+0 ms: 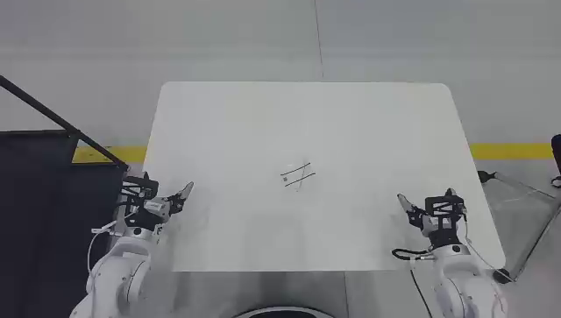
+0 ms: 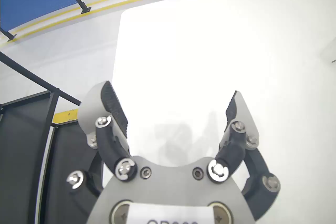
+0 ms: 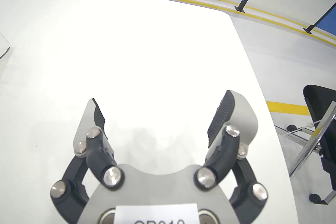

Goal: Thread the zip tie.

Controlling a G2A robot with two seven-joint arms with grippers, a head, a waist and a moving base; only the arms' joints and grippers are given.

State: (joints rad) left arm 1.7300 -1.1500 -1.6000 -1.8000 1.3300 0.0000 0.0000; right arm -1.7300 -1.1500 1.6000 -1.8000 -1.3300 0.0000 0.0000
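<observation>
The zip tie [image 1: 296, 176] lies flat near the middle of the white table [image 1: 368, 121]. It reads as a few thin dark strands that cross one another, with a small pale piece at one end, and it is too small to make out further. It sits between the two grippers and farther out over the table than either, well apart from both. From the left gripper [image 1: 180, 195] it is forward and off toward the robot's right, and from the right gripper [image 1: 427, 201] it is forward and off toward the robot's left. The left gripper [image 2: 171, 91] hangs over the near left edge of the table, its two ribbed black pads [image 2: 114, 107] spread wide with only bare tabletop between them. A black panel [image 1: 39, 195] stands just beyond the table edge on its outer side. The right gripper [image 3: 160, 97] hangs over the near right part of the table, its fingers likewise splayed apart and holding nothing, ribbed pads [image 3: 219, 114] facing inward over plain white surface. A black chair [image 3: 319, 100] stands on the floor beyond the table edge on that gripper's outer side. A yellow floor line [image 1: 517, 151] runs past the table on both sides.
</observation>
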